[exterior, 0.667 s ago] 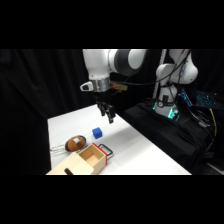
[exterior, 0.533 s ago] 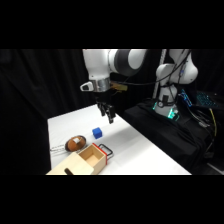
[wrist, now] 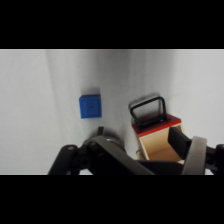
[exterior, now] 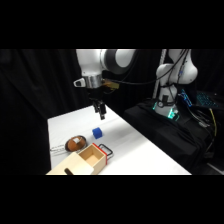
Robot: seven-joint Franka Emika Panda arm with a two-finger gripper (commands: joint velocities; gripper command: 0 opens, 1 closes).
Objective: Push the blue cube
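While hanging above the blue cube (exterior: 97, 132), gripper (exterior: 101, 114) apart from it, finger state seemingly indiscernible

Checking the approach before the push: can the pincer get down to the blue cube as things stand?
Probably yes. The pincer hangs above the blue cube, with bare table around it. The wooden box and brown oval object sit nearer the camera, apart from the cube.

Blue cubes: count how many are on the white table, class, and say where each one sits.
1. The blue cube sits alone on the white table, below the pincer and just beyond the wooden box. None seems hidden.
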